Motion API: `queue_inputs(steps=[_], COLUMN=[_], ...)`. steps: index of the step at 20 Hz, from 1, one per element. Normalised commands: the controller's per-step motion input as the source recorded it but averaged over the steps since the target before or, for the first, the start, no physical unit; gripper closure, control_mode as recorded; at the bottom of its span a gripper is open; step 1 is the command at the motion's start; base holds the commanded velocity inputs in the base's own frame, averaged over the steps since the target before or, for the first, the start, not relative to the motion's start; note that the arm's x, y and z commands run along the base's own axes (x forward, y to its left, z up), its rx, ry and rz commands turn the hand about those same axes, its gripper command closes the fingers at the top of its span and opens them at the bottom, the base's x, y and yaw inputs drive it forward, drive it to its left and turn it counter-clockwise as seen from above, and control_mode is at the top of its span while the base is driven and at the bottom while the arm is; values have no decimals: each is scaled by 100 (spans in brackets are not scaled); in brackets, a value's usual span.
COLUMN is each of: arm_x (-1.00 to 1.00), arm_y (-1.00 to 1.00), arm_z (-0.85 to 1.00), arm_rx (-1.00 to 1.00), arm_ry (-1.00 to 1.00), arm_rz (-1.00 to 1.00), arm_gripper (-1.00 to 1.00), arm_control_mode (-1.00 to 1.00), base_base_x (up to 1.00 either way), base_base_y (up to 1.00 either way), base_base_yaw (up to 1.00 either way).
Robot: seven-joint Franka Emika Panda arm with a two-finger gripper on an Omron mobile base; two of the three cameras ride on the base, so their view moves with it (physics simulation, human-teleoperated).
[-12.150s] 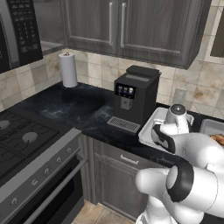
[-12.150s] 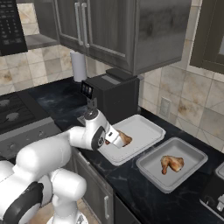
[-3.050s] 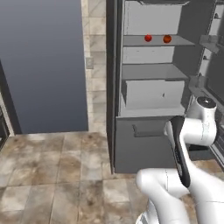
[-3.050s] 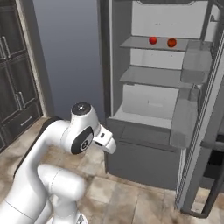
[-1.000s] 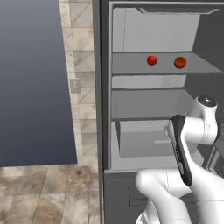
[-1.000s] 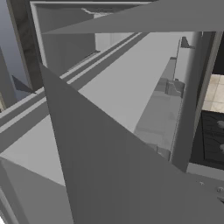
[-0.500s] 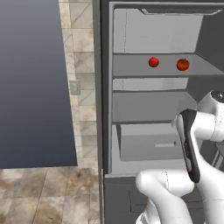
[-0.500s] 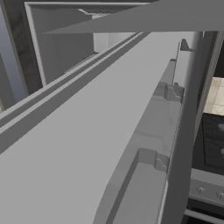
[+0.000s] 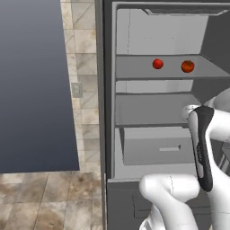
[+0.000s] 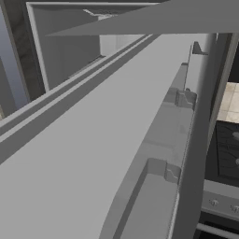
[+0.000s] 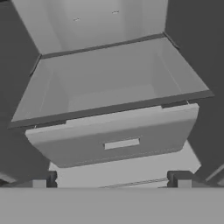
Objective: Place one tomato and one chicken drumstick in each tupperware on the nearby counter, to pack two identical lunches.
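Room: simulated kitchen; the base faces an open grey fridge (image 9: 134, 112), a tiled wall (image 9: 83, 54) to its left and a stone-tile floor (image 9: 45, 197) below.
Left side: a broad flat blue-grey panel (image 9: 36, 85) covers the wall beside the fridge; a small pale switch plate (image 9: 77, 90) sits on the tiles at its edge.
Fridge inside: pale grey walls, two shelves and a drawer (image 9: 155, 150) with a slot handle under them; a closed lower front below.
Tomatoes: two on the upper shelf (image 9: 134, 69), well apart from each other; the left tomato (image 9: 157, 64) is redder, the right tomato (image 9: 187, 66) more orange with a dark stem.
Arm: white with a dark band, rising at the lower right of the left base view in front of the fridge's right half.
Gripper (image 11: 113, 178): jaws spread wide, nothing between them; its tips (image 11: 43, 179) point at the drawer and the bare shelf above it.
Right base view: a grey fridge panel up close; stove knobs (image 10: 214, 203) at the right edge.
Writing: none readable.
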Motion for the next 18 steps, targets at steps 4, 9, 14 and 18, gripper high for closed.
queue_inputs(steps=[4,9,14,18], arm_x=[18,11,26,6], arm_y=[27,13,20,-1], arm_z=[76,81,63,39], arm_rx=[-8,-4,0,-3], arm_ry=[-6,-5,-11,-6], arm_rz=[0,0,0,-3], arm_gripper=[-100,-100,-100,-100], arm_control_mode=[-100,-100,-100,-100], base_base_x=[0,0,0,0], base_base_y=[0,0,0,0], base_base_yaw=[0,0,0,0])
